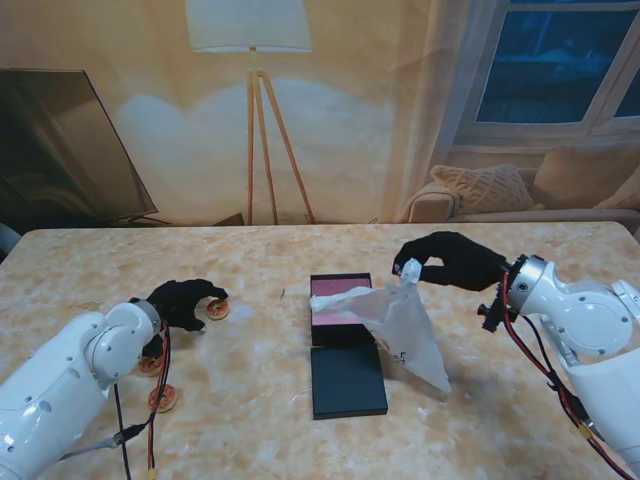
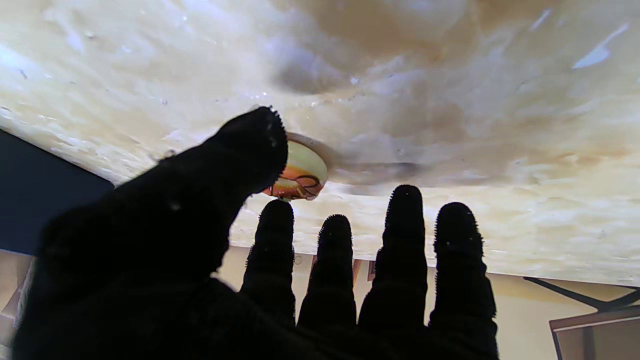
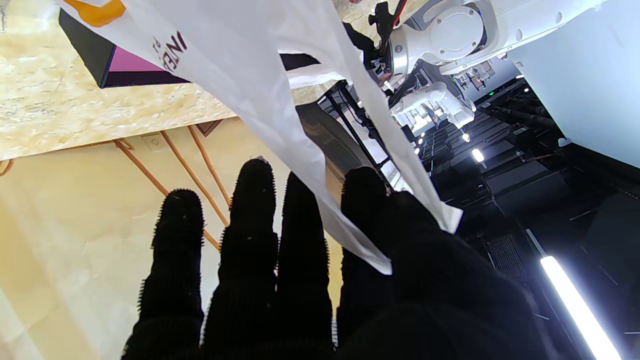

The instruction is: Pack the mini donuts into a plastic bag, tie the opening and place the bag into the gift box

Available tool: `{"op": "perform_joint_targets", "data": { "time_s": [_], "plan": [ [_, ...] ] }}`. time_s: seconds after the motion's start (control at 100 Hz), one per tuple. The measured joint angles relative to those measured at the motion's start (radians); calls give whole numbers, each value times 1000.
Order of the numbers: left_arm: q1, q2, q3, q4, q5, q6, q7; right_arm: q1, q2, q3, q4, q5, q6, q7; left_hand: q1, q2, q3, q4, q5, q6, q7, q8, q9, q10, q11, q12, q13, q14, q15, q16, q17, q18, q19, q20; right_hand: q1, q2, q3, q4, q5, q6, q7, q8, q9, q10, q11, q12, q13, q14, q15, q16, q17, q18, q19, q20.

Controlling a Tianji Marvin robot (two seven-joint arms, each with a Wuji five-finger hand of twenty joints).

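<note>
On the plastic bag (image 3: 240,70), dark letters "INE" show, partly cut off.

I see a floor lamp (image 1: 252,60) with a white shade and wooden tripod legs against the warm beige wall (image 1: 380,120); left of the lamp a dark screen (image 1: 60,150); right of it a window (image 1: 560,60) over a beige sofa (image 1: 520,195) with a knitted cushion (image 1: 480,185); nearer to me, the marbled surface (image 1: 300,440).

Living room (mock backdrop): floor lamp (image 1: 250,110), sofa (image 1: 520,195).
</note>
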Motion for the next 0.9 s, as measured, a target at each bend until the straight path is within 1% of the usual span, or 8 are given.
{"op": "perform_joint_targets", "data": {
  "time_s": [0.14,0.27,0.48,0.55,0.56,0.64,0.75,0.9],
  "plan": [
    [-15,-3,22,17,7,1,4,-1,1,1,-2,0,-1,0,0,0,9,0,-2,0,1,-12,0,-3,40,53,36,-3,36,57,7,-2,8,4,0,0,0,0,0,0,0,0,8,0,-1,0,0,0,0,0,0,0,0,0],
    [-17,-13,24,33,3,1,64,-1,1,1,-3,0,-2,1,0,-1,10,-1,-2,-1,15,-7,0,-9,67,93,51,-3,64,104,15,-4,23,11,0,0,0,0,0,0,-1,1,8,0,-1,0,0,0,0,0,0,0,0,0],
    [-19,-19,37,37,-30,20,66,-2,2,1,-4,0,-3,2,-8,-2,10,-1,-12,0,16,-10,0,0,68,104,49,-3,76,109,17,-4,25,11,0,0,0,0,0,0,-1,1,8,0,-1,1,0,0,0,0,0,0,0,0],
    [-28,-18,52,43,-26,20,58,-2,2,1,-5,0,-2,2,-13,-14,13,-2,-12,0,16,-11,0,-8,68,105,40,-38,66,114,17,-4,25,11,0,0,0,0,0,0,-1,1,8,0,-1,1,0,0,0,0,0,0,0,0],
    [-29,-18,55,45,-25,19,58,-2,2,1,-5,0,-2,2,-13,-14,16,-9,-12,0,17,-11,0,-13,70,105,37,-42,64,117,17,-6,25,11,0,0,0,0,0,0,-1,1,8,0,-1,1,0,0,0,0,0,0,0,0],
    [-47,-19,70,65,-17,6,68,-3,2,1,-7,-1,-2,-1,-25,-15,24,-10,-11,0,18,-11,0,-23,58,99,38,-84,8,66,12,-25,25,11,0,0,0,0,0,0,-1,1,8,0,-1,1,0,0,0,0,0,0,0,0],
    [-57,-19,77,76,-22,4,66,-4,1,4,-8,-10,-2,-9,-25,-16,24,-10,-5,0,43,-11,0,-23,47,74,35,-94,-16,52,11,-30,25,11,0,0,0,0,0,0,-1,1,8,0,-1,1,0,0,-1,0,0,0,0,0],
    [-68,-19,91,82,-23,14,57,-6,1,6,-10,-10,-2,-12,-35,-27,35,-10,70,-1,133,50,0,-24,38,38,-1,-111,-55,4,7,-32,19,11,0,0,0,0,0,0,-1,1,8,0,-1,1,0,0,-1,0,0,0,0,0]
  ]
}}
